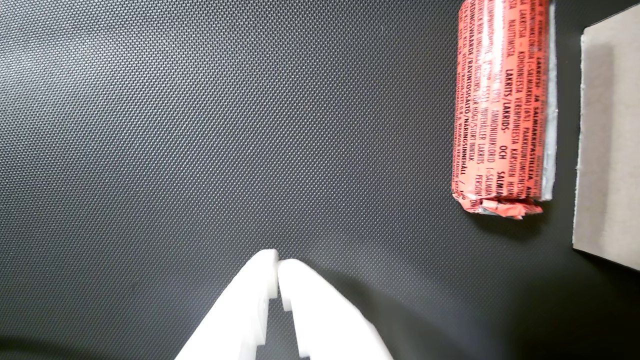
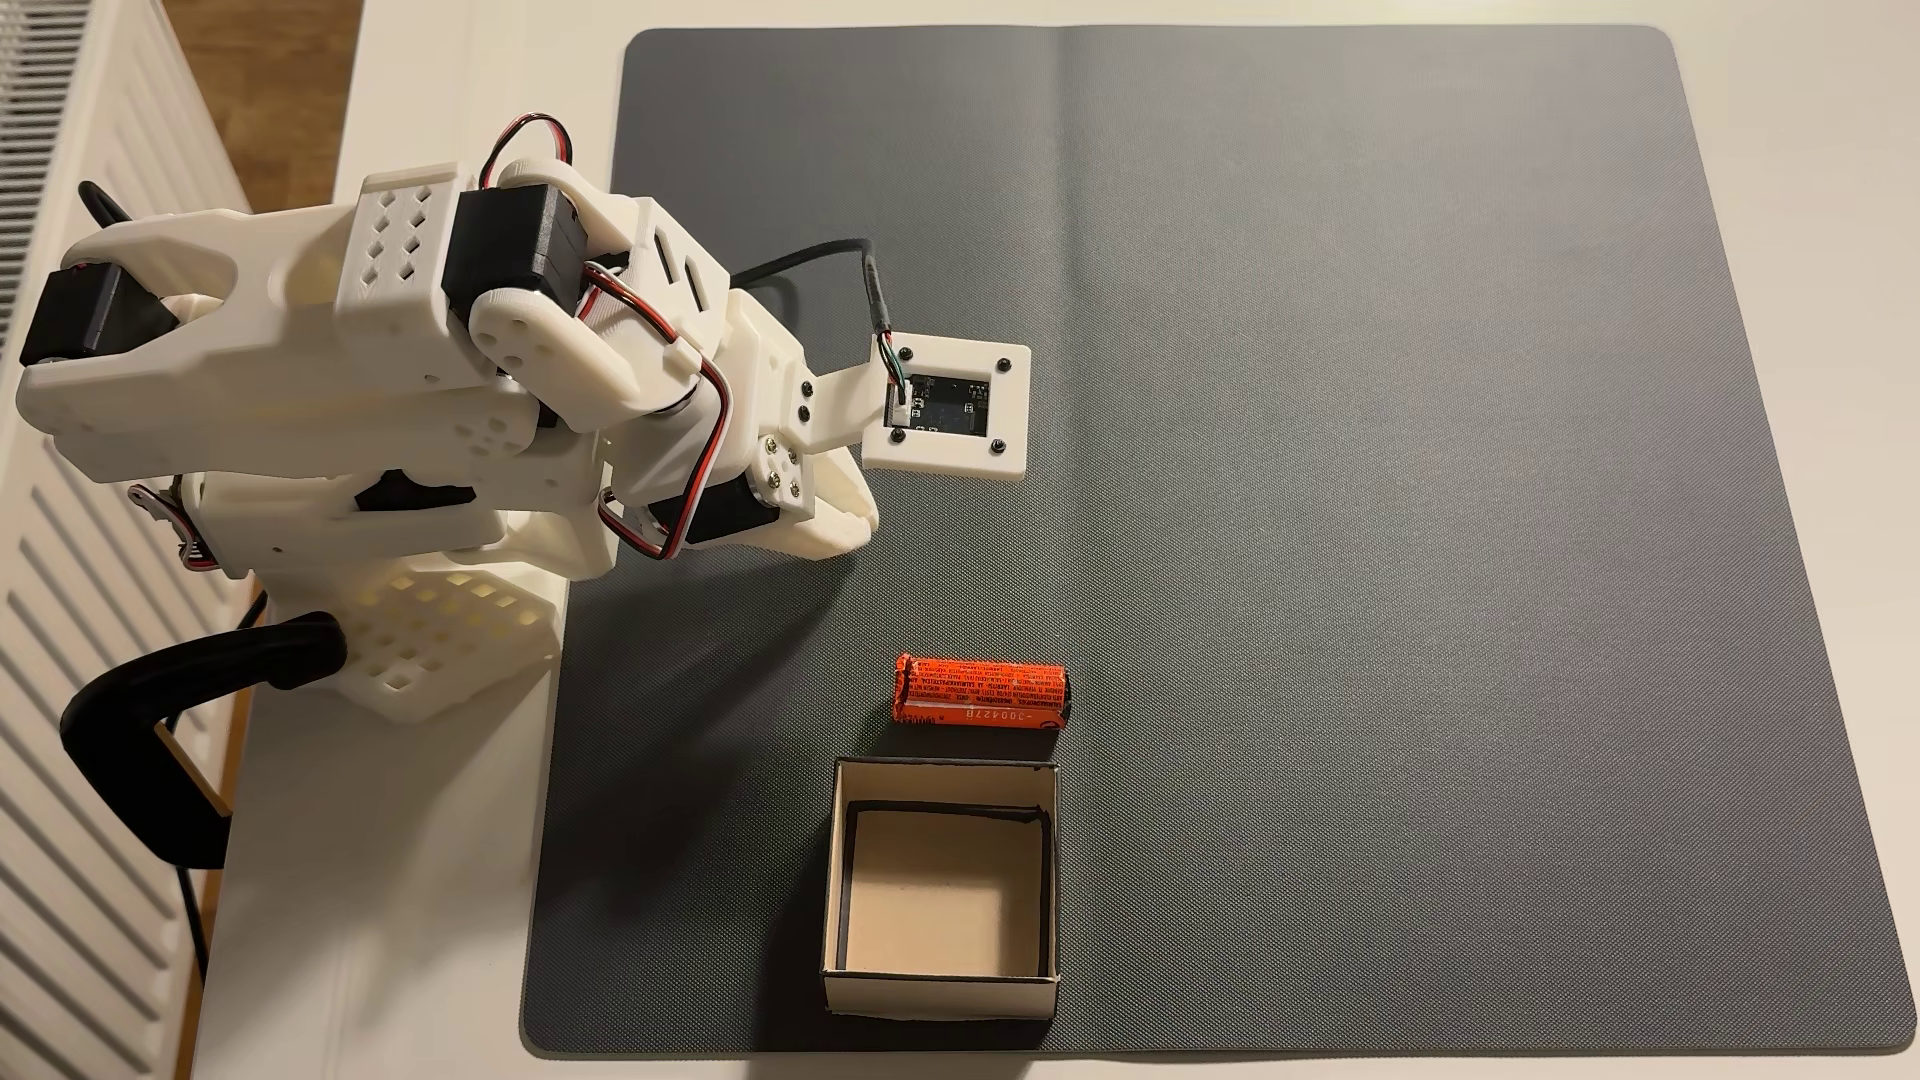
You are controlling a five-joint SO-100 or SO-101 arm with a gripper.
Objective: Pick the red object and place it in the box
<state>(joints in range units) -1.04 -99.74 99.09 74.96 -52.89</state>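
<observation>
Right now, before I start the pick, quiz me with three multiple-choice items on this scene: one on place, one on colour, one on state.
1. In the fixed view, where does the red object lie relative to the box?
A. inside it
B. on the mat just above it
C. far at the mat's right edge

2. What colour is the mat?
A. dark grey
B. green
C. white

3. How do the jaws of the gripper stand?
A. clamped on the red object
B. wide open
C. closed and empty

Answers: 1 B, it lies just beyond the box's upper wall, outside it. 2 A, visible in both views. 3 C, the wrist view shows the tips together over bare mat.
</observation>
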